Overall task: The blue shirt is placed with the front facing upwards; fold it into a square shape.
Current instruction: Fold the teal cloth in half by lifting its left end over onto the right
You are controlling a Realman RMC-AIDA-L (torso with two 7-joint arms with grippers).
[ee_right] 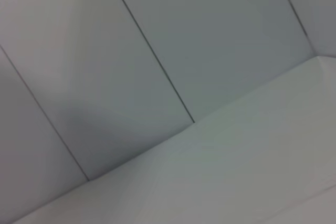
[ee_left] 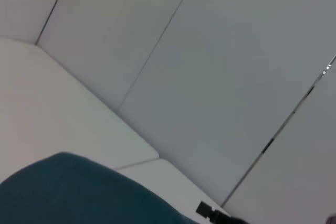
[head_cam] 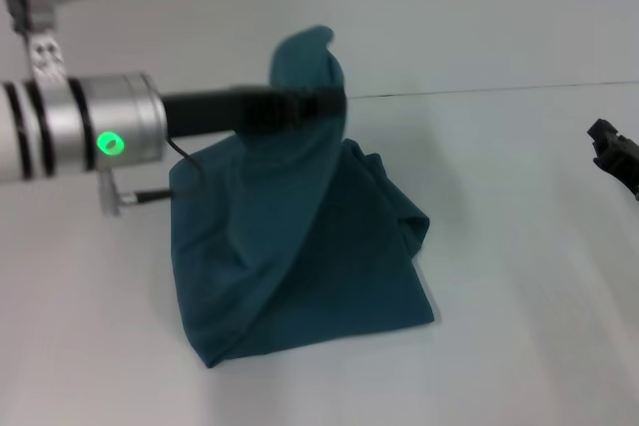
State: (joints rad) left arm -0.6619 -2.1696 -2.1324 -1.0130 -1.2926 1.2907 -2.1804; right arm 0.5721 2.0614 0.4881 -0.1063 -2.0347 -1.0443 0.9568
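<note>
Head view shows you the left gripper (head_cam: 324, 104) clamped on a raised fold of the blue shirt (head_cam: 310, 266), which drapes down onto the white table (head_cam: 519, 276). No lettering is readable. The right gripper (head_cam: 614, 155) sits at the right edge; you cannot tell its finger state.

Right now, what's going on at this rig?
The left hand has a fold of the blue shirt pinched and lifted above the white table, so the cloth hangs from it in a tent shape while the lower part rests bunched on the surface. The right hand is moving at the right edge, away from the shirt. The shirt is partly folded over itself, not yet a neat square.
</note>
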